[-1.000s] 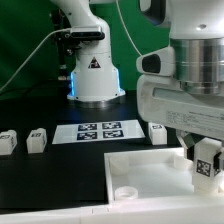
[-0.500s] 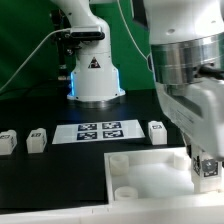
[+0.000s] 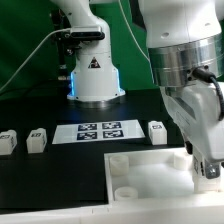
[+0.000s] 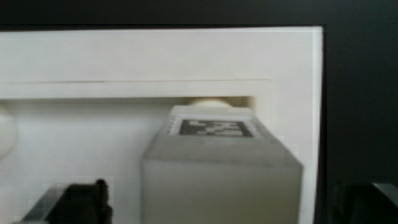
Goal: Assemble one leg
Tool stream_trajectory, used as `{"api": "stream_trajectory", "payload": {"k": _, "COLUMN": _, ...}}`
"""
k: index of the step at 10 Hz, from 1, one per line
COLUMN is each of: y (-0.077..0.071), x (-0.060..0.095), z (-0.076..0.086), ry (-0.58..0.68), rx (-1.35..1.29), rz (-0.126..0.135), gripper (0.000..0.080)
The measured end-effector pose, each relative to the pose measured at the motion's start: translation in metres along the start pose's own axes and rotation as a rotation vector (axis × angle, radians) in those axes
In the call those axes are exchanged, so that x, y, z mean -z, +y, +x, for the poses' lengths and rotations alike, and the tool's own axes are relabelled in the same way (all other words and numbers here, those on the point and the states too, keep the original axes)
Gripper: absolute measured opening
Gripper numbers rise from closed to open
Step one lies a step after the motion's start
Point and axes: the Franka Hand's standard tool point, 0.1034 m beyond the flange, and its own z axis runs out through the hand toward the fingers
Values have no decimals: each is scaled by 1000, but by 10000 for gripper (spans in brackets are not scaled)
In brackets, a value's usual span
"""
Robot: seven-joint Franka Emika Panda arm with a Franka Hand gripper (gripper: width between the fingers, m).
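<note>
My gripper (image 3: 209, 160) is open around a leg (image 3: 211, 168), a small white block with a black-and-white tag. The leg stands at the near right corner of the large white board with round sockets (image 3: 150, 172), at the exterior view's right. In the wrist view the leg (image 4: 217, 150) is between the two dark fingers (image 4: 80, 203), and the gripper (image 4: 222, 208) is open around it. The leg's far end is at a round socket (image 4: 210, 103) of the board (image 4: 107, 60). Whether the leg touches the socket cannot be told.
Three loose legs stand on the black table: two at the exterior view's left (image 3: 8, 141) (image 3: 37, 139) and one (image 3: 157, 131) beside the marker board (image 3: 97, 131). The robot base (image 3: 95, 75) stands behind. Other sockets (image 3: 125, 190) show on the board.
The wrist has turned and the arm has shifted. The leg has moved slightly, staying at the board's corner.
</note>
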Motion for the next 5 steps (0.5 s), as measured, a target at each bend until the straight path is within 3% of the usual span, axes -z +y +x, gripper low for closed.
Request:
{"api": "stream_trajectory", "payload": {"k": 3, "y": 5, "x": -5, "z": -23, "ry": 12, "rx": 453, "rz": -15, "gripper": 647}}
{"api": "stream_trajectory", "payload": {"k": 5, "y": 5, "x": -5, "z": -18, "ry": 16, "rx": 682, "rz": -19, "gripper": 649}}
